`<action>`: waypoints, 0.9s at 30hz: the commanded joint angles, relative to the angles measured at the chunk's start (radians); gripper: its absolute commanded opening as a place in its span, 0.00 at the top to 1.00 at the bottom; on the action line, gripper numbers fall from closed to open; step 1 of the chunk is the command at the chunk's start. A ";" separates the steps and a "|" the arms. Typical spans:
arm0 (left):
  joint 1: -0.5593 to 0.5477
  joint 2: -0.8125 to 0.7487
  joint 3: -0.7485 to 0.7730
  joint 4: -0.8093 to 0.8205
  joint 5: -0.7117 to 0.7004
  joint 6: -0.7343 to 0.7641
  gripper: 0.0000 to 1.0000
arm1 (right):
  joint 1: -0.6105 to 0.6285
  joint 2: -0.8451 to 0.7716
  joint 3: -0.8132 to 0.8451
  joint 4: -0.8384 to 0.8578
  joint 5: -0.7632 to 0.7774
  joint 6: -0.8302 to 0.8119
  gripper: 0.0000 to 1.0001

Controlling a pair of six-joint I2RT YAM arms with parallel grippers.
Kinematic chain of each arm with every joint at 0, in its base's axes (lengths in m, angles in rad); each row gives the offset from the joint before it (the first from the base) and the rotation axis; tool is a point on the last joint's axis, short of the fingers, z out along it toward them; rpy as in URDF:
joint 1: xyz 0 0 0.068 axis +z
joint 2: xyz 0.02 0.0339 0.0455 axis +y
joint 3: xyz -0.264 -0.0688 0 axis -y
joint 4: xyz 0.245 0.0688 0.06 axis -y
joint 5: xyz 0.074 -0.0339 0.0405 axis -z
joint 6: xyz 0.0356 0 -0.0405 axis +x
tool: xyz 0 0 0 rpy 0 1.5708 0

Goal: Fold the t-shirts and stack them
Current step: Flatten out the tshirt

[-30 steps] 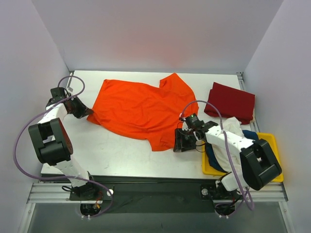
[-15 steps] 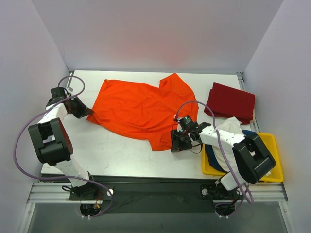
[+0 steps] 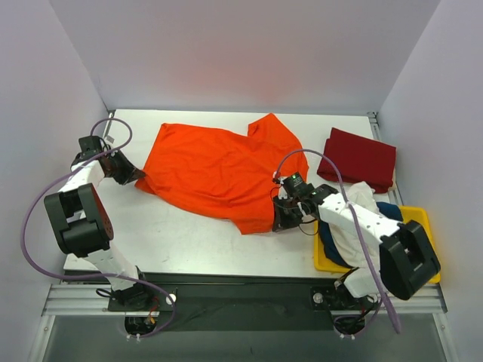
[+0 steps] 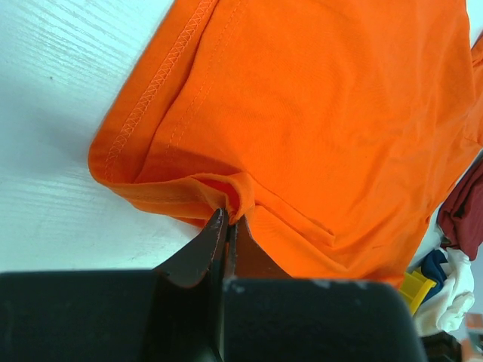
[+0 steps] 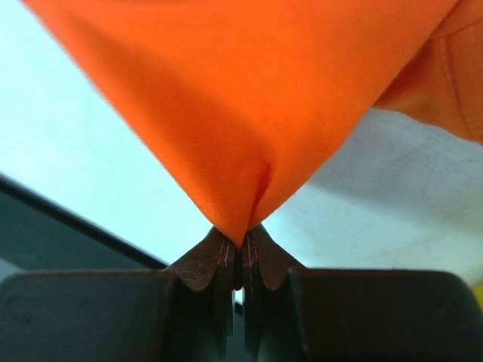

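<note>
A bright orange t-shirt (image 3: 215, 170) lies spread across the middle of the white table (image 3: 173, 234). My left gripper (image 3: 137, 176) is shut on the shirt's left corner (image 4: 226, 192), low on the table. My right gripper (image 3: 281, 216) is shut on the shirt's near right corner (image 5: 241, 188) and holds it pinched to a point just above the table. A dark red t-shirt (image 3: 358, 158) lies folded at the back right. White (image 3: 355, 215) and navy (image 3: 328, 237) t-shirts lie heaped in the yellow bin.
The yellow plastic bin (image 3: 424, 226) sits at the near right corner, beside my right arm. The table's dark front edge (image 3: 226, 260) runs just below my right gripper. White walls close in the back and both sides.
My right gripper has shifted slightly right and back and now pinches the orange shirt's near right corner, pulling it a little. The left arm has not moved.
</note>
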 commanded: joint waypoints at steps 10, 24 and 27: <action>0.000 -0.176 0.039 0.030 0.023 -0.129 1.00 | -0.192 -0.199 0.324 -0.280 -0.165 0.054 1.00; -0.035 -0.255 0.413 0.072 0.082 -0.413 1.00 | -0.298 -0.074 0.964 -0.308 -0.137 0.016 1.00; -0.031 -0.272 0.548 0.052 0.087 -0.438 1.00 | -0.295 -0.094 1.088 -0.308 -0.110 -0.012 1.00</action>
